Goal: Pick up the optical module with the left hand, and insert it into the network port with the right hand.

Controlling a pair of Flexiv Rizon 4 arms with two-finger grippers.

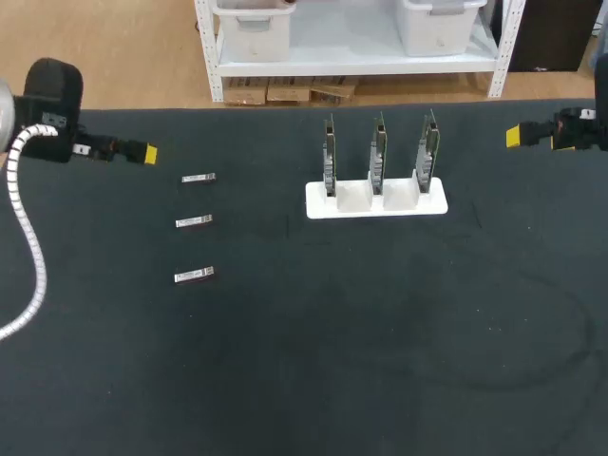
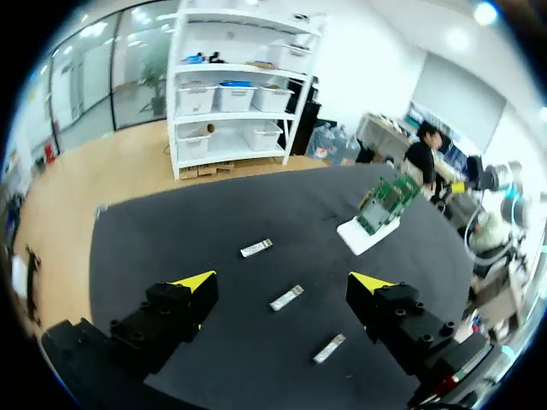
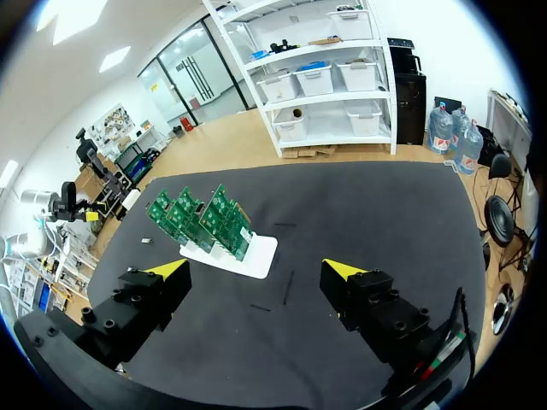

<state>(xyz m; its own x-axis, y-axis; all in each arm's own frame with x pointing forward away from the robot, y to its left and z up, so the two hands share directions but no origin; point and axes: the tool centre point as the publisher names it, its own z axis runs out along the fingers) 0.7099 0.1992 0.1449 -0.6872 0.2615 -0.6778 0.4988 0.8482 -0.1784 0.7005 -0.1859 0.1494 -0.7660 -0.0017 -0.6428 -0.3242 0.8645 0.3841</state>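
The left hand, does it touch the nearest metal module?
Apart. In the head view, bare table separates the left hand from the nearest module.

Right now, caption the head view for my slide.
Open left gripper and right gripper at the table's sides; three optical modules lie left of a white holder of upright circuit boards.

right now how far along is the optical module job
Nothing looks done yet. The three optical modules lie flat in a row, none lifted. In hand: nothing. The left end effector is open and empty near the row's far end, and the right end effector is open and empty off to the side of the circuit boards in their white holder. Left to do: the whole pick and insertion.
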